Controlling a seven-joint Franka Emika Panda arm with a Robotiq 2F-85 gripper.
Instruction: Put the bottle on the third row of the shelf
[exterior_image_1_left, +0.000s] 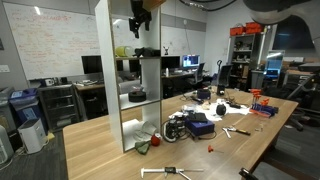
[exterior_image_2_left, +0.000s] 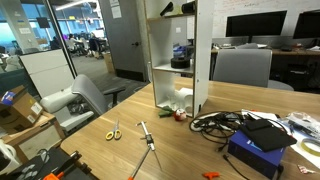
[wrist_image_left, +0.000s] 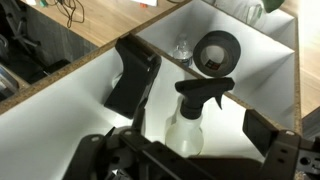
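The tall white shelf (exterior_image_1_left: 150, 75) stands on the wooden table and shows in both exterior views (exterior_image_2_left: 200, 60). In the wrist view the bottle (wrist_image_left: 188, 125), with a pale yellow-green body and a black trigger head, lies on its side on a white shelf board (wrist_image_left: 230, 140). My gripper (wrist_image_left: 200, 95) is open, one black finger on each side of the bottle, and neither visibly presses on it. In an exterior view the gripper (exterior_image_1_left: 140, 18) is in the shelf's top visible compartment with the bottle (exterior_image_1_left: 137, 28) just below it.
A black round object (wrist_image_left: 216, 50) and a clear glass item (wrist_image_left: 183, 47) sit in a lower compartment. Cables, a blue box (exterior_image_2_left: 258, 150), a screwdriver (exterior_image_2_left: 147, 140) and scissors (exterior_image_2_left: 113, 131) lie on the table. Office chairs stand around it.
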